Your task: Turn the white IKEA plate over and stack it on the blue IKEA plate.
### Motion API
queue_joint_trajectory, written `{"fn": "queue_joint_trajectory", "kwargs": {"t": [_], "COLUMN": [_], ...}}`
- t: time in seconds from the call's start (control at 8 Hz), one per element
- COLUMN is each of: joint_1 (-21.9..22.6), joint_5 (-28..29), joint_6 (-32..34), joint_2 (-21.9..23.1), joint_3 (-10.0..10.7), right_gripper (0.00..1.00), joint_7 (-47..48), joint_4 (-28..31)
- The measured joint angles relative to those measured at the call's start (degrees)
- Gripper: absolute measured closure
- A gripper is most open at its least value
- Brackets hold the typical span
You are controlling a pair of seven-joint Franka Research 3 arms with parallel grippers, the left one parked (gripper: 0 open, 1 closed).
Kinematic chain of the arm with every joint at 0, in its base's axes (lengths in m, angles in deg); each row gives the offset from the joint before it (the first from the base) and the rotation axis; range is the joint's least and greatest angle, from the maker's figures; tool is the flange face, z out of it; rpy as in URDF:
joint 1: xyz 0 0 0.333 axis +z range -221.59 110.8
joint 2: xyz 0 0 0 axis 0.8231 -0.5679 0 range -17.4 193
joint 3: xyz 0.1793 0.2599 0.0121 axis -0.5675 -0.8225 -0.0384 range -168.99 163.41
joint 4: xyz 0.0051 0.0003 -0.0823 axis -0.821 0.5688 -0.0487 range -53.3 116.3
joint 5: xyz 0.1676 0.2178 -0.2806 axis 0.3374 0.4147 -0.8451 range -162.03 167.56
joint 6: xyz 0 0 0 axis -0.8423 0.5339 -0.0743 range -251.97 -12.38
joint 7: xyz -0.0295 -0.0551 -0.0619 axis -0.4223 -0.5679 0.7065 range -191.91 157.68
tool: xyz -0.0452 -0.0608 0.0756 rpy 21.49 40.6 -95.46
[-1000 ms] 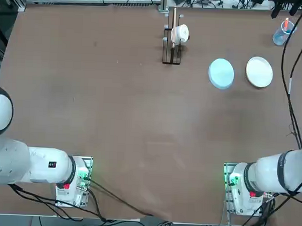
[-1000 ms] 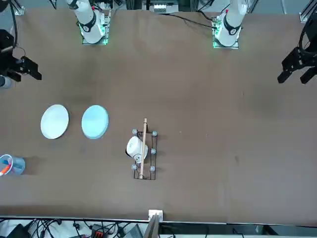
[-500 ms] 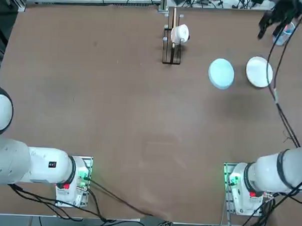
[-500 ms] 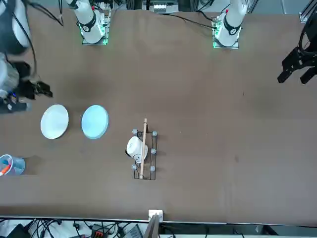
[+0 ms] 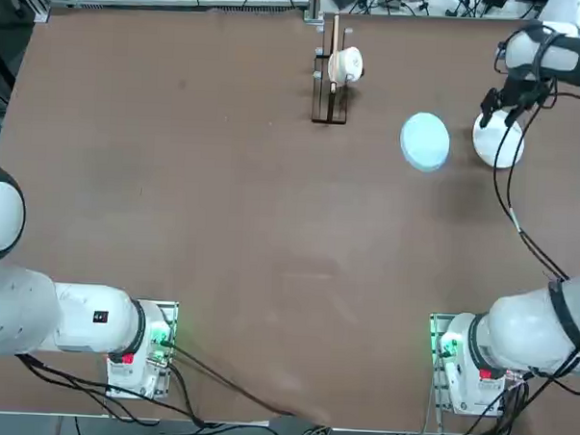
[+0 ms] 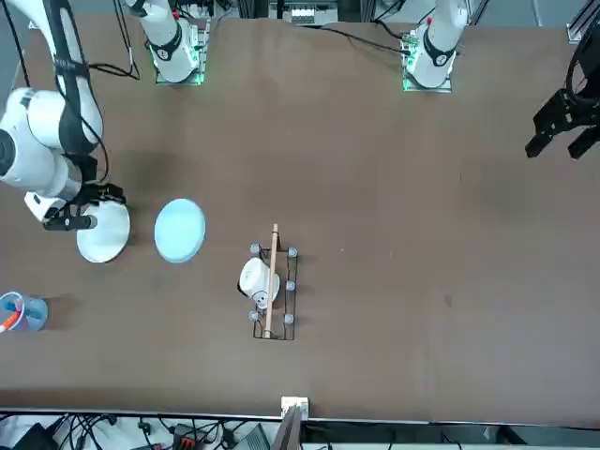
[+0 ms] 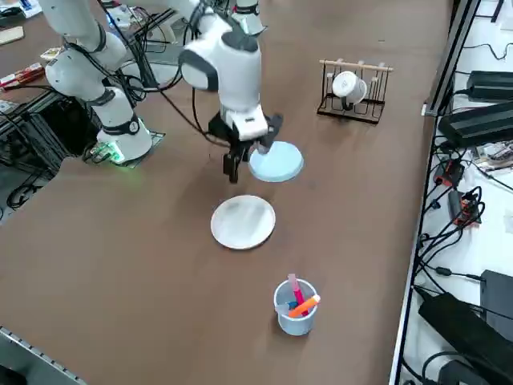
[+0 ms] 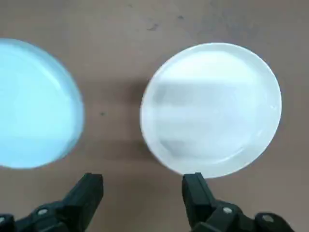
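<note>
Swung inward, right gripper [image 8: 143, 186] now hovers, seemingly above white plate [image 8: 211, 110].

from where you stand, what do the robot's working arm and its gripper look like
The right arm is white and rounded, with dark grey bands at its joints and loose black cables along it. The right gripper is black, with two blunt, blocky fingers and small silvery screw heads.
</note>
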Motion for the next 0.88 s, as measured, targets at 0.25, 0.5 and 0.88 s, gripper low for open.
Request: {"fn": "queue_joint_trajectory", "kwargs": {"t": [0.25, 0.5, 0.88], "joint_1": [-1.09, -1.07, -0.25], "joint_5": [-0.16, -0.16, -0.16], "joint_6": [-2.97, -5.25, -5.64], "joint_2": [-4.23, -6.74, -8.02], "joint_3": [0.01, -0.12, -0.62], "right_gripper": [0.00, 0.01, 0.08], "joint_7": [-0.14, -0.13, 0.52], "joint_4": [-0.05, -0.16, -0.42]}}
